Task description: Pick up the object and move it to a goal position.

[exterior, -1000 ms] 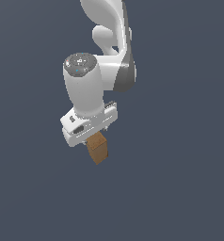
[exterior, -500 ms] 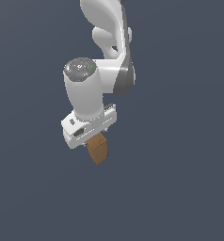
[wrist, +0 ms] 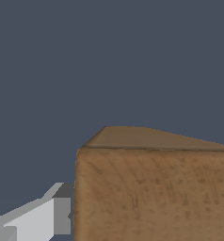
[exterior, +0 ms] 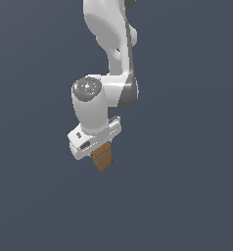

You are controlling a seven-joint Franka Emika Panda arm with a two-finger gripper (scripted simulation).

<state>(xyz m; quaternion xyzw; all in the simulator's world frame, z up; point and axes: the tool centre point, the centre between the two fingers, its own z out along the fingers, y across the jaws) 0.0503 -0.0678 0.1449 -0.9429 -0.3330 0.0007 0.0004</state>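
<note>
arm [exterior: 111, 59]: hanging down from above, wrist tilted | gripper [exterior: 100, 151]: jaws open around the block | block [exterior: 103, 157]: brown wood, below the white hand, standing on the surface | wrist view: finger [wrist: 43, 216] touching the block's side [wrist: 151, 193]

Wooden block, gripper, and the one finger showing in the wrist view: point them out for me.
wooden block [exterior: 103, 158]: exterior view, its front face below the hand.
gripper [exterior: 100, 151]: exterior view, between the fingertips, at the block's top.
finger [wrist: 38, 219]: wrist view, its light flat side beside the block.
</note>
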